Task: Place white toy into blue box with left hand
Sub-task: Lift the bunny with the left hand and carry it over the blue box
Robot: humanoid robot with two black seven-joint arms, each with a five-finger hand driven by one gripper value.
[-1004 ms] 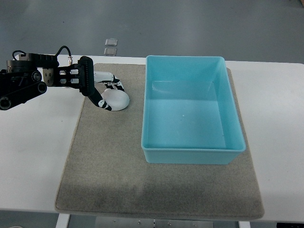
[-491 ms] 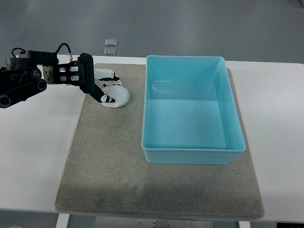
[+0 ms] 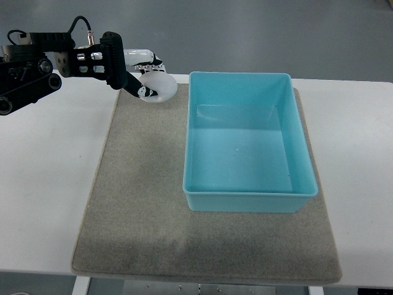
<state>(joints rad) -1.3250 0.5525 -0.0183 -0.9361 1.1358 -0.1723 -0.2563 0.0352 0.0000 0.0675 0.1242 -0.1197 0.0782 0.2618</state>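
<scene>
The left hand (image 3: 132,70), fingers clasped round the white toy (image 3: 156,89), hangs left of the blue box (image 3: 249,200), nearer its far corner.

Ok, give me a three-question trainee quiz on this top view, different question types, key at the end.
1. True or false: the white toy already lies inside the blue box.
2. Which hand holds the toy? A) the left hand B) the right hand C) neither
3. Fill in: the box stands on a grey ____.

Key: 1 false, the toy is held to the left of the box, near its far corner; 2 A; 3 mat.
</scene>
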